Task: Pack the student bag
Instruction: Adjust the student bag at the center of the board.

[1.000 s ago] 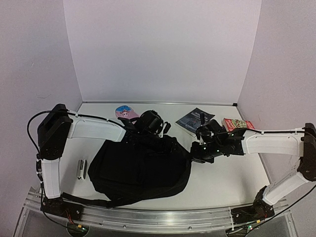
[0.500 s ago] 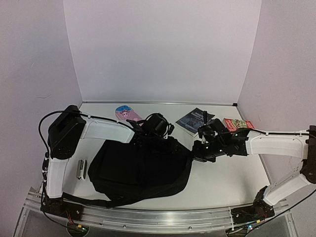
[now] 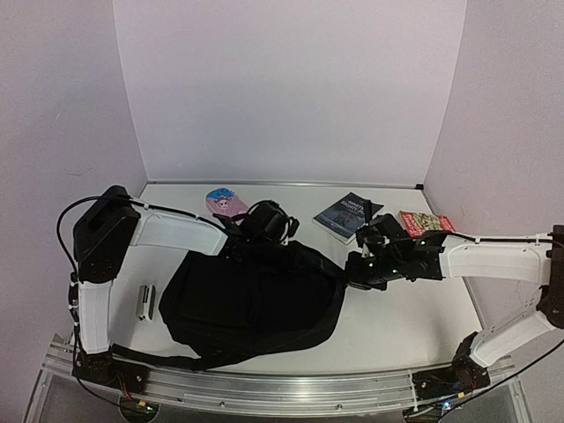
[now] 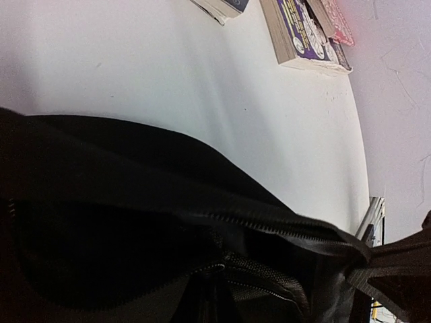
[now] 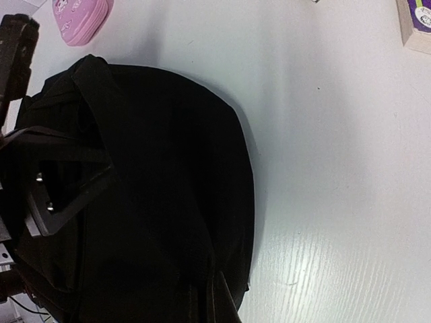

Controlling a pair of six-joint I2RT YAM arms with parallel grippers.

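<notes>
White table (image 3: 414, 308) fills the floor of the frame, and the student bag (image 3: 247, 300) lies slumped across its centre-left, a big black heap. At the bag's upper edge the left gripper (image 3: 269, 238) has its jaws together, pinched on the fabric by the zipper. The right gripper (image 3: 352, 271) is clamped on the bag's right-hand rim. Above it, toward the upper right, a dark blue book (image 3: 348, 214) and a red book (image 3: 425, 221). Pink case (image 3: 226, 202) sits top centre-left. Small metal tool (image 3: 146, 301) lies at far left.
</notes>
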